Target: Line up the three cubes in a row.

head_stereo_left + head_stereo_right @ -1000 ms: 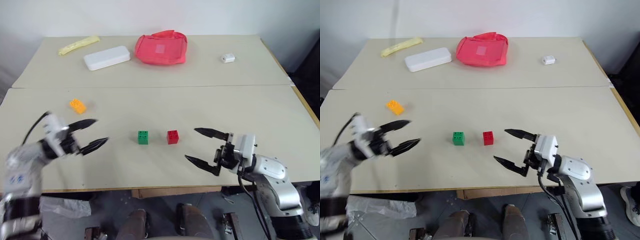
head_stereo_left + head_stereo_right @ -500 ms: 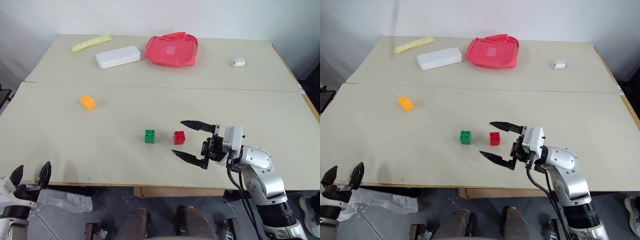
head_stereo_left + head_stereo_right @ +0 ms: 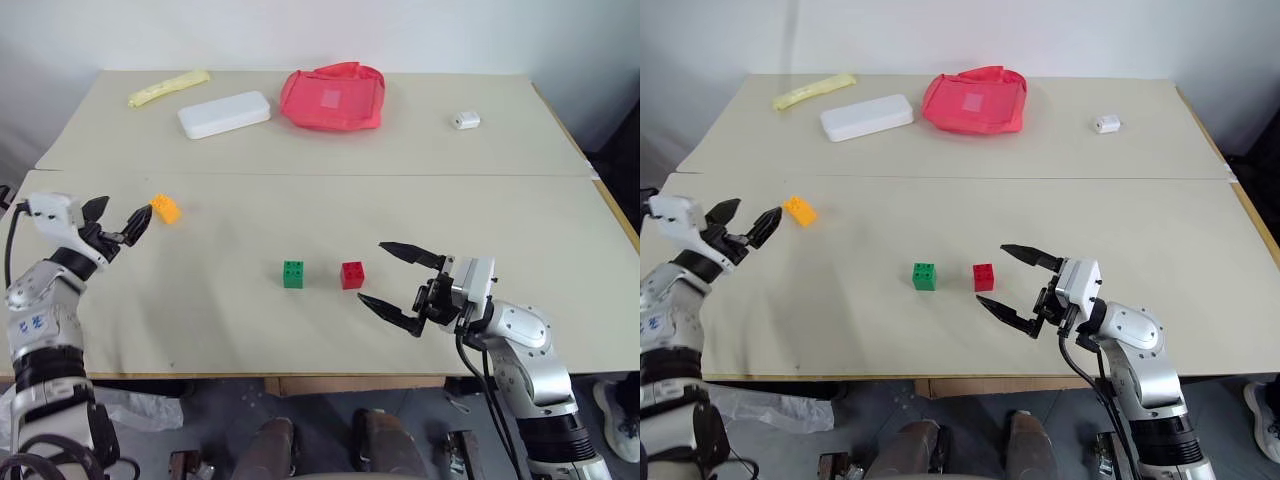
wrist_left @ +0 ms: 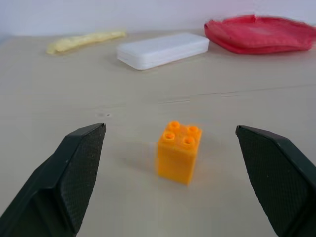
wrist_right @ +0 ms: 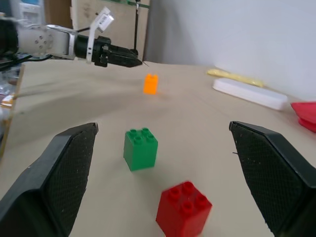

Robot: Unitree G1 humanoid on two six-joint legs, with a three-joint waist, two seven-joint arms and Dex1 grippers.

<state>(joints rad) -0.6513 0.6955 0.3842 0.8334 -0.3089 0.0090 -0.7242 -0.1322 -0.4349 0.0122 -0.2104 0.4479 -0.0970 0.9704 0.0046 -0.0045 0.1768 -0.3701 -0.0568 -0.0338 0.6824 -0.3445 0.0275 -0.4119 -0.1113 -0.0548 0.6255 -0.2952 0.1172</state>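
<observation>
The orange cube [image 3: 166,208] lies alone at the left of the near table. My left gripper [image 3: 122,215] is open and points at it from just to its left; in the left wrist view the orange cube [image 4: 178,152] stands a little ahead, centred between the spread fingers. The green cube [image 3: 293,274] and the red cube [image 3: 352,274] sit side by side mid-table with a small gap between them. My right gripper [image 3: 373,272] is open just right of the red cube, clear of it.
On the far table are a long white box [image 3: 224,114], a red bag [image 3: 332,96], a yellow packet [image 3: 165,87] and a small white object [image 3: 465,120]. A seam [image 3: 320,175] joins the two tables.
The camera has shifted. My left arm dropped below the table's front edge half a second ago and has come back up to the orange cube. The right gripper stays open beside the red cube.
</observation>
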